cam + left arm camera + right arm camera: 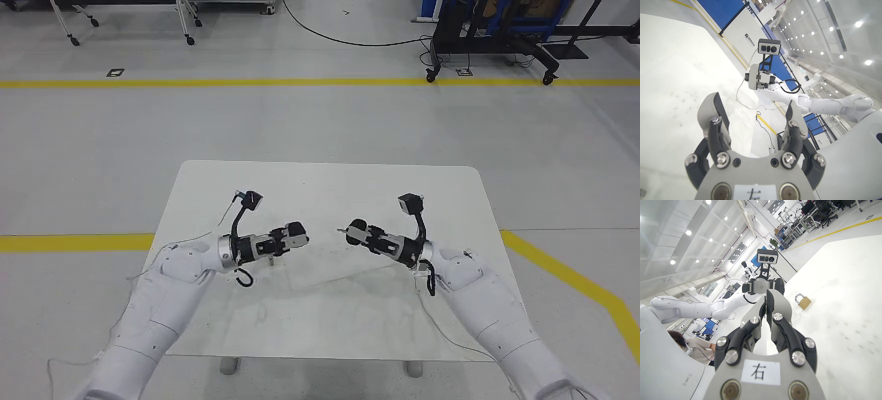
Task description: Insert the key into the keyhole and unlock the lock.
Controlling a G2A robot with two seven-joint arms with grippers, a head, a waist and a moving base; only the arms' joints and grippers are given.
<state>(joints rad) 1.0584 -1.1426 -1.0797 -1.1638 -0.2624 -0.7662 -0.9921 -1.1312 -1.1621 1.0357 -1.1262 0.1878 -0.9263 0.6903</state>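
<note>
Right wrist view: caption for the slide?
Right pincer shut over the white table, brass padlock lying on it just ahead.

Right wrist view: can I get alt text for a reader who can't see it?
The right gripper, shut, points across a white table where a brass padlock with a silver shackle lies a little ahead. Beyond, the left gripper faces the camera, open.

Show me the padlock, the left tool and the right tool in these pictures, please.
Padlock [804, 303], right wrist view, on its brass body.
Left tool [753, 98], left wrist view, midway between its open fingertips.
Right tool [766, 294], right wrist view, between its shut fingertips.
</note>
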